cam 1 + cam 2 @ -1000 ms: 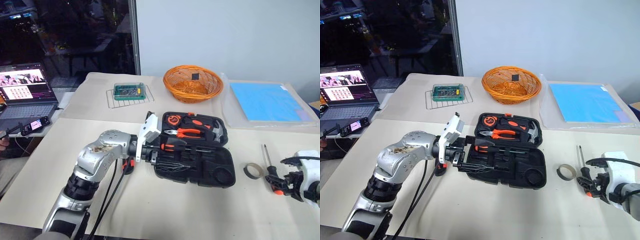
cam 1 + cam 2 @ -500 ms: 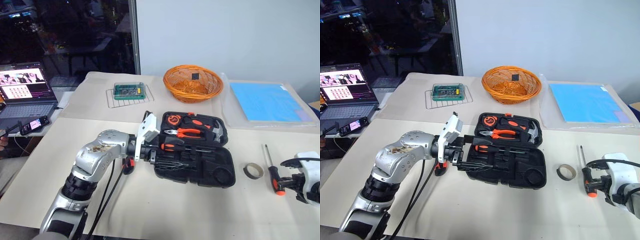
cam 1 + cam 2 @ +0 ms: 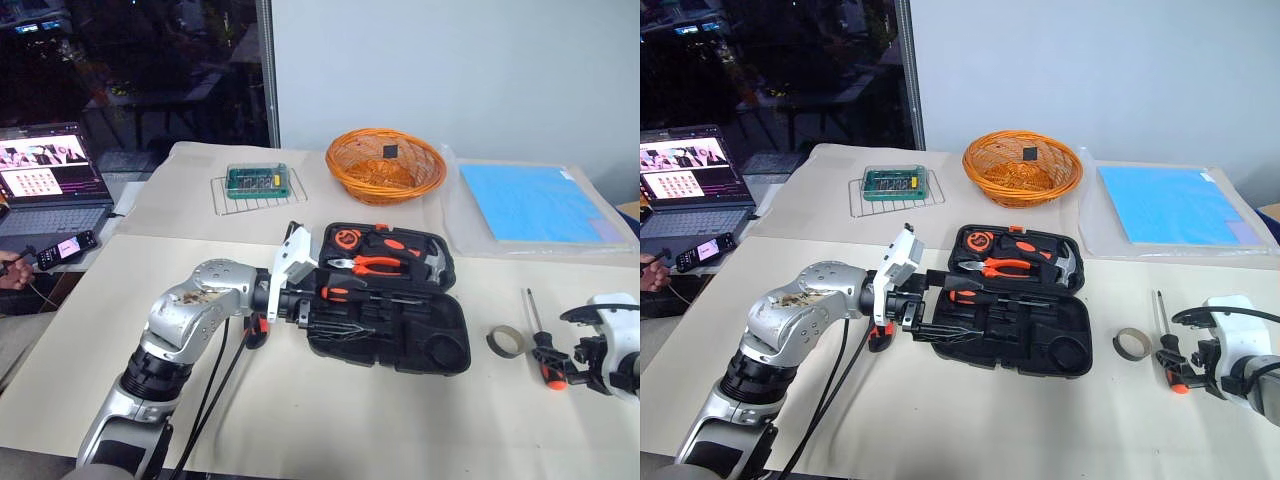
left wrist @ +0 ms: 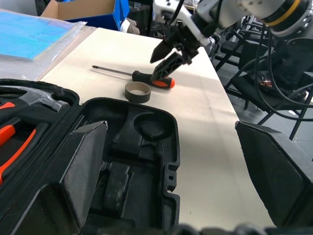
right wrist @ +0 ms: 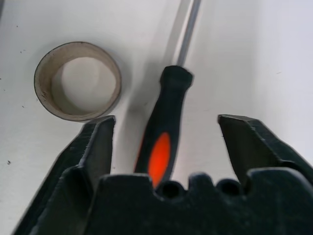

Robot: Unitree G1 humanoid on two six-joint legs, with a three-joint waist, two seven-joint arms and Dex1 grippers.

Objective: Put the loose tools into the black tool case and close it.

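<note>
Right tool [image 5: 164,147] astride slim, glossy screwdriver [image 5: 164,134]

I see my right gripper [image 5: 164,142] spread around the screwdriver [image 5: 164,132], the tape roll [image 5: 78,81] just beside one finger. Bare table [image 3: 330,420] lies between there and the open case [image 3: 400,320], whose left end my left gripper [image 3: 315,315] blocks.

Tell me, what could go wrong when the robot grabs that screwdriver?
The right gripper is open astride the screwdriver handle; that round handle might roll or slip out. The tape roll lies close beside one finger, so it could get bumped. The left gripper sits open over the black tool case and may block the drop.
</note>
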